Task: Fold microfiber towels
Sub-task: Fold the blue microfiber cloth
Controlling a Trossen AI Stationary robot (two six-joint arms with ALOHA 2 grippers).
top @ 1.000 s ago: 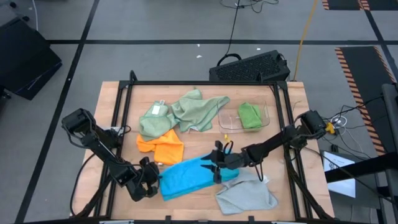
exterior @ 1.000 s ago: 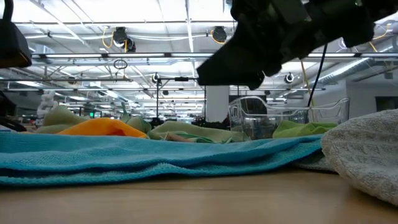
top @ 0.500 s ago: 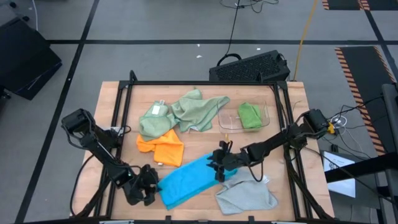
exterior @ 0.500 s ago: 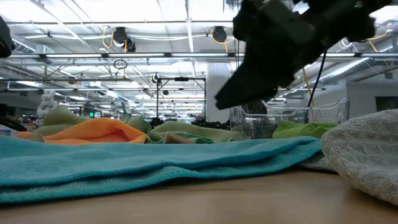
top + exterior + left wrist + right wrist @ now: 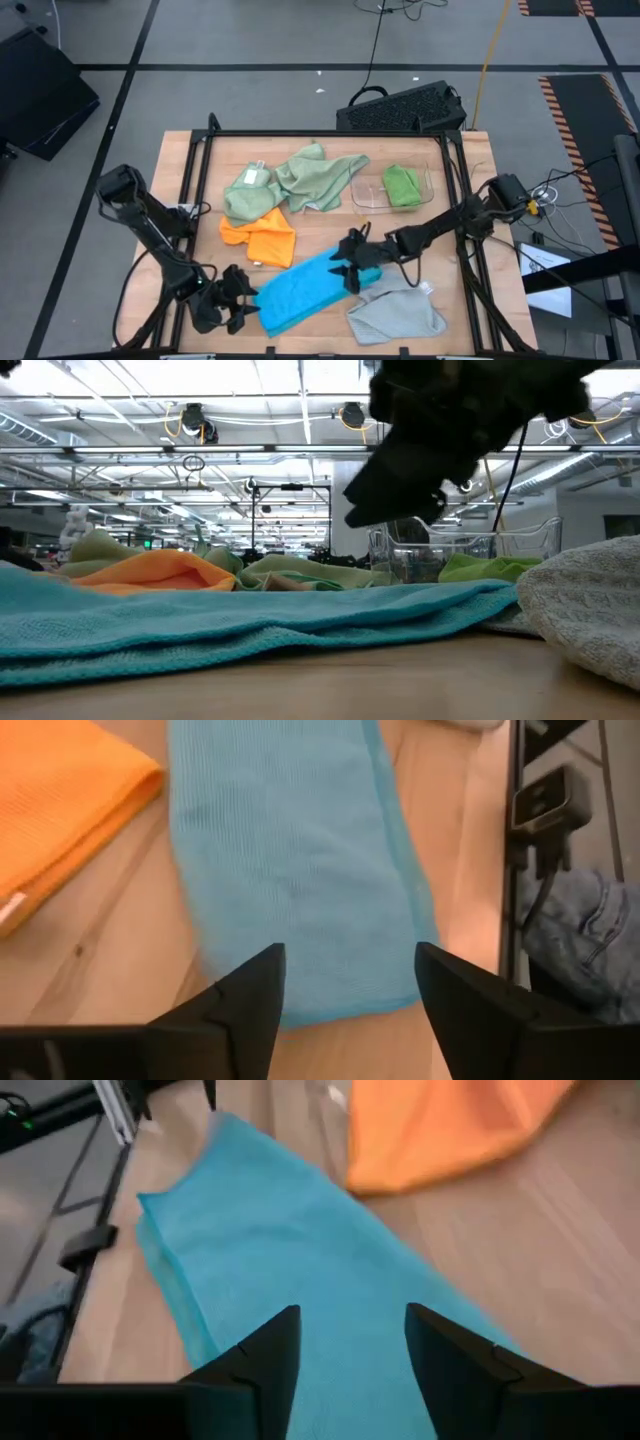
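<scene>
**Six towels on the counter, both claws empty**

Six microfiber towels: one blue towel point(image 5: 300, 288) folded near the counter's point(image 5: 455, 310) front edge, one grey point(image 5: 397, 314) beside it, one orange point(image 5: 262, 236), two sage green point(image 5: 300, 181) toward the back, one bright green point(image 5: 402, 186) in one clear tray point(image 5: 365, 190). Left claw point(image 5: 232, 300) and right claw point(image 5: 352, 262) both gape over the blue towel's ends, holding nothing.

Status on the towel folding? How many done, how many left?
Looks done: the blue towel lies folded in a long strip. In hand: nothing; the left claw at its near end and the right claw at its far end are both open. Left: orange towel, two pale green towels, grey towel, all rumpled. The green towel sits in the tray.
</scene>
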